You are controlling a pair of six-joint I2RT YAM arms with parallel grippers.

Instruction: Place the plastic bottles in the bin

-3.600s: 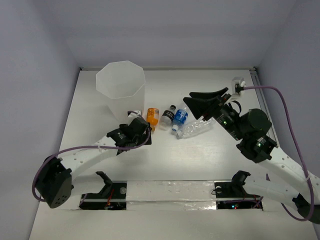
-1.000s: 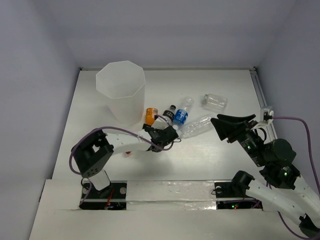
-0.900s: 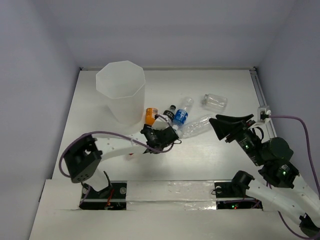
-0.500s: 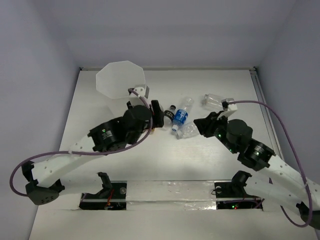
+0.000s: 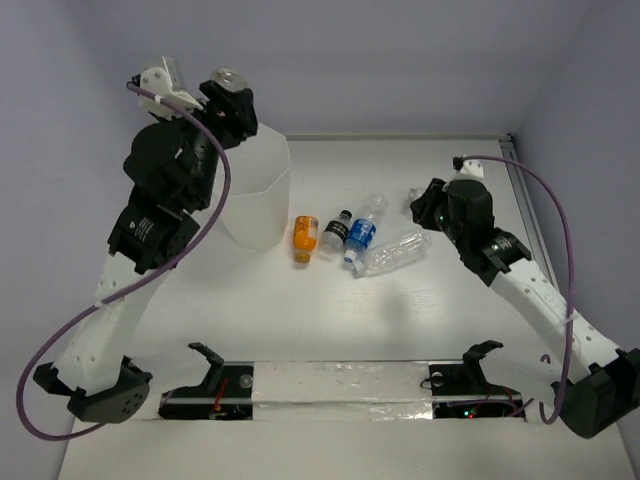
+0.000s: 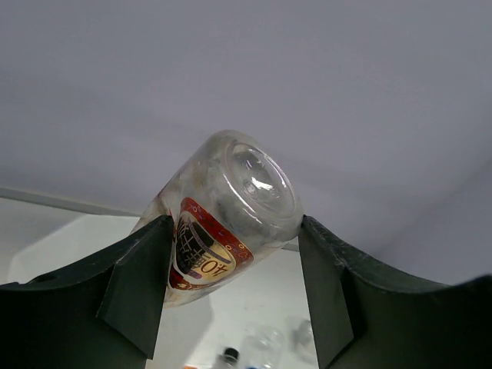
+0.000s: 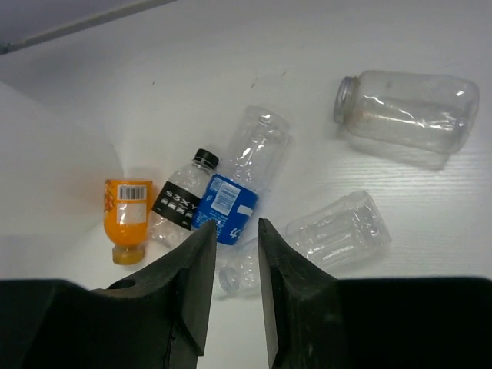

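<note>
Top external view: the left gripper (image 5: 226, 95), held high on its upright arm, hangs in line with the rim of the bin (image 5: 266, 190), the tall translucent tub on the white table (image 5: 420, 330). The left wrist view shows its fingers (image 6: 142, 284) clamped on the red-labelled bottle (image 6: 231, 211), which tilts base-up between them. The orange bottle (image 5: 305, 237), black-capped bottle (image 5: 338, 228), blue-labelled bottle (image 5: 362, 232) and long clear bottle (image 5: 393, 254) lie in a cluster just right of the bin. The right gripper (image 5: 430, 205) hovers over the squat clear bottle (image 7: 407, 108), its fingers (image 7: 288, 300) a narrow gap apart and holding nothing.
</note>
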